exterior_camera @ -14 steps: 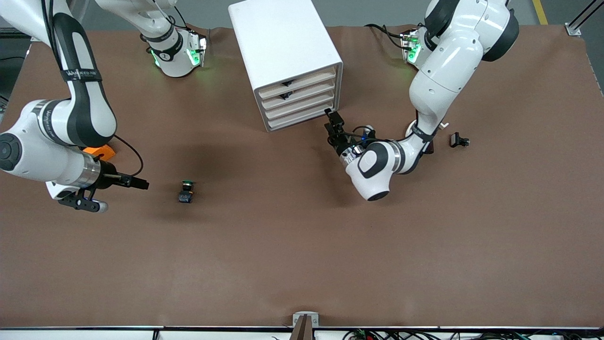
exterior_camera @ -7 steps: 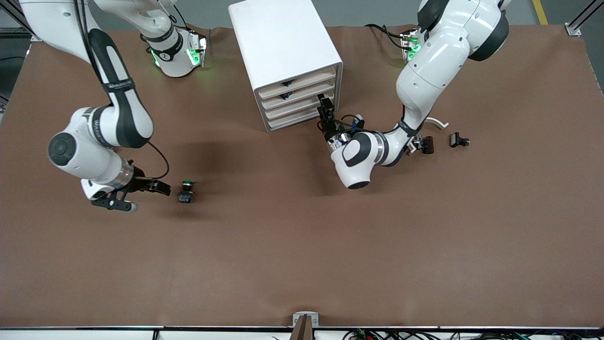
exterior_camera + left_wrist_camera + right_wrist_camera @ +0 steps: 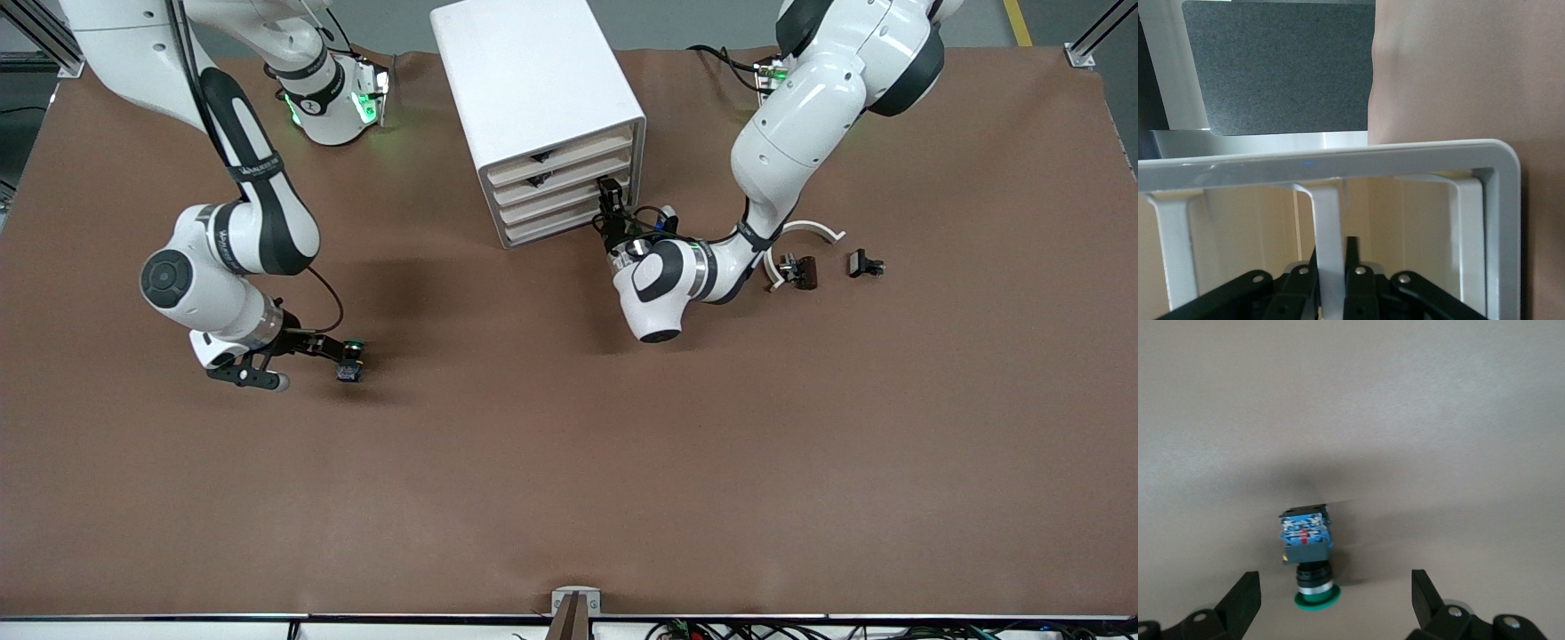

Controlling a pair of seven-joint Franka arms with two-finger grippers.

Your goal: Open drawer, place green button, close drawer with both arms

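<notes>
The button [image 3: 348, 371] lies on its side on the brown table, green cap toward my right gripper [image 3: 340, 352]. In the right wrist view the button [image 3: 1307, 550] lies between the open fingers [image 3: 1245, 595], which do not touch it. The white cabinet [image 3: 533, 89] stands at the robots' edge of the table. Its third drawer [image 3: 551, 204] is shut. My left gripper [image 3: 610, 197] is at the cabinet's front, at the end of that drawer toward the left arm. In the left wrist view its fingers [image 3: 1353, 257] stand narrowly apart on either side of a white divider [image 3: 1325, 220].
A white ring piece [image 3: 805, 228] and two small black clips [image 3: 797, 269] [image 3: 864, 263] lie on the table toward the left arm's end. The left arm's wrist [image 3: 658, 293] hangs low over the table in front of the cabinet.
My right gripper has moved across the table to the button and now brackets it. My left gripper has moved in to the cabinet's front at the third drawer.
</notes>
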